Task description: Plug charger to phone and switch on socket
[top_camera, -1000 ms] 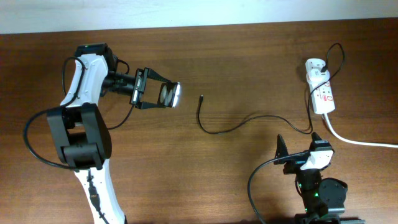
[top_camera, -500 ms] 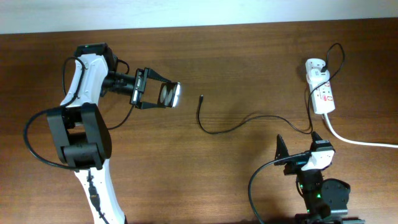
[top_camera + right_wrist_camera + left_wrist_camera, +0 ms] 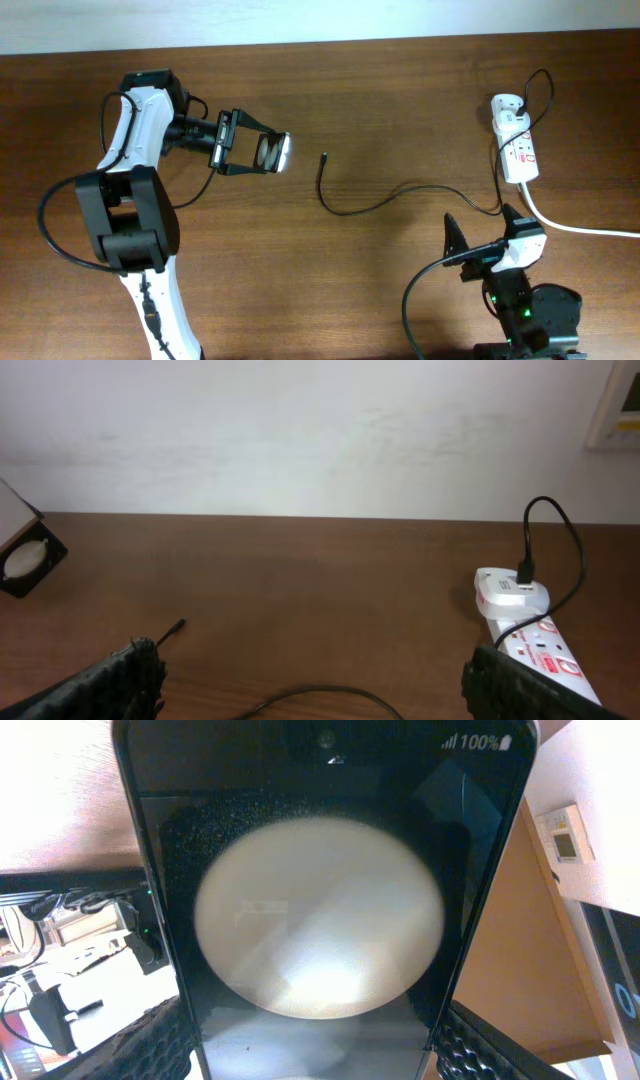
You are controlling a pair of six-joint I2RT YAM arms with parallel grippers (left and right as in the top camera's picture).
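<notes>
"Phone (image 3: 267,152): where is it, and is it plugged in?"
"It's clamped in the left gripper's (image 3: 276,153) jaws, on the left side of the counter (image 3: 400,90). Not plugged in: the charger's (image 3: 347,213) tip lies loose nearby."
"And the socket (image 3: 517,150)?"
"Far right, with the charger's other end in its adapter. I can't tell the switch state. The right gripper (image 3: 481,232) waits near it, jaws spread and empty. Both steps look undone."
</notes>
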